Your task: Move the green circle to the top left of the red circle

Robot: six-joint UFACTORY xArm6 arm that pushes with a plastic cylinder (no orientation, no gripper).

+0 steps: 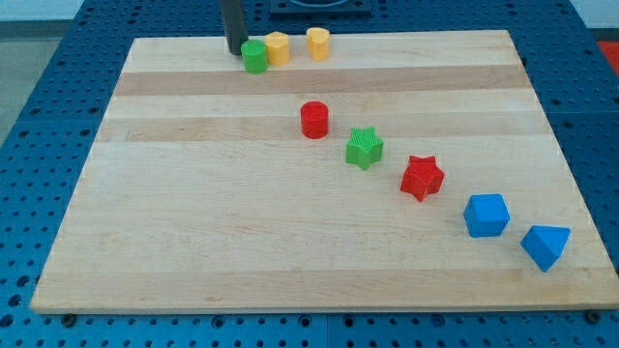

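The green circle [254, 57] sits near the surface's [193, 242] top edge, touching a yellow block [278, 47] on its right, well up and left of the red circle [314, 120]. My tip [234, 50] rests against its left side — there is no gripper, only a bare rod. The block looks light, rigid and free-sliding, likely to swerve off-centre; I'd push its upper face, squarely.

No text, label, brand, number or sign can be read anywhere.
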